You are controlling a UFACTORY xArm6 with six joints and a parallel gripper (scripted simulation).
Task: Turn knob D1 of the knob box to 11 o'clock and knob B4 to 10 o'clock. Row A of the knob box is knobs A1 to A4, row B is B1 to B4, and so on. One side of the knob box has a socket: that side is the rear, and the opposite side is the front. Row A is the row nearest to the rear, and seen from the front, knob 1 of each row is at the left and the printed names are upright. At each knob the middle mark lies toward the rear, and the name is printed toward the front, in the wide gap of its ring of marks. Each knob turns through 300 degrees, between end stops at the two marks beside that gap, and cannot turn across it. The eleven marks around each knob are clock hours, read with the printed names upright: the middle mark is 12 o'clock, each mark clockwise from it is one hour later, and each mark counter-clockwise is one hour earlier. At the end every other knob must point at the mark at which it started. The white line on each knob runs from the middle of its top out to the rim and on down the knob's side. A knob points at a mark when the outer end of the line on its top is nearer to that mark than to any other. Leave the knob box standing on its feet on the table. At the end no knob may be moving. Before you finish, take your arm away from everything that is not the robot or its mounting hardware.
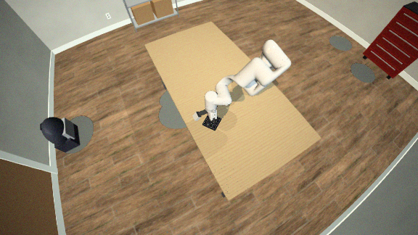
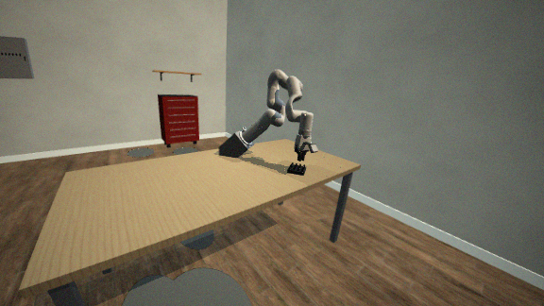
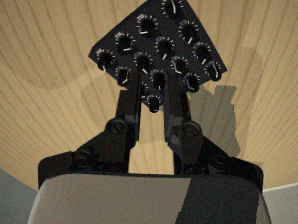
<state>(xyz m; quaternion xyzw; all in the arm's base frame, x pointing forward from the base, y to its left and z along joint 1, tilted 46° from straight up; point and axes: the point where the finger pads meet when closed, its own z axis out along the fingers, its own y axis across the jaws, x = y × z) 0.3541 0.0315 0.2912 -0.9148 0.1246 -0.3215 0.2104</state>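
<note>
The black knob box [image 3: 157,51] stands on the wooden table, with several small knobs that each carry a white line. In the wrist view it appears turned like a diamond, with one corner toward me. It also shows in the top view [image 1: 212,123] and the exterior view [image 2: 297,168], near the table's long edge. My gripper [image 3: 153,88] hangs above the box's near corner, clear of the knobs, and also shows in the exterior view [image 2: 300,155]. Its fingers stand a narrow gap apart with nothing between them. The corner knob [image 3: 153,103] appears through that gap, below the fingertips. The printed names are too small to read.
The arm's base [image 2: 232,145] sits on the table's far side. The table edge [image 2: 331,176] runs close beside the box. A red drawer chest [image 2: 178,119] stands by the far wall, and a shelf with cardboard boxes [image 1: 152,11] stands beyond the table's end.
</note>
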